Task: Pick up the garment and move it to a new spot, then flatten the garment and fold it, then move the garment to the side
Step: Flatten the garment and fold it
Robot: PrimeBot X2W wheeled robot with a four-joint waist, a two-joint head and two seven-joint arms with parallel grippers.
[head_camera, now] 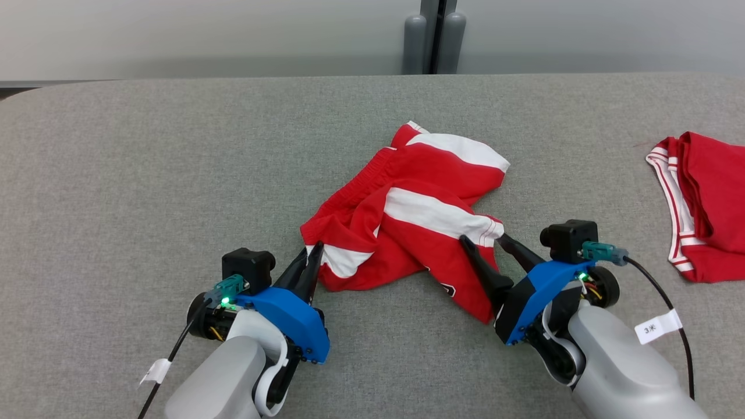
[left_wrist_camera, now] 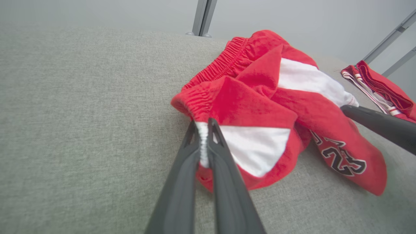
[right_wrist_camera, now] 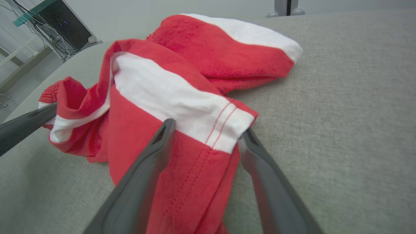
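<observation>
**Left has an edge, right poised over the hem**

Wide grey padded table (head_camera: 174, 174) in front of me. The garment (head_camera: 419, 215), red shorts with white bands, lies crumpled at its middle, close to both arms. A second red garment (head_camera: 710, 203) sits well apart at the right. Soft, light, floppy stuff, I reckon: it'll drape and bunch, so hems and edges are where to hold.

My left gripper (head_camera: 312, 250) is clamped on the white-trimmed edge. The left wrist view makes that pinch plain where the head view is vague. My right gripper (head_camera: 483, 238) stands wide apart, straddling the leg hem, and its wrist view gives me the hem stitching (right_wrist_camera: 221, 130) between the fingers.
</observation>
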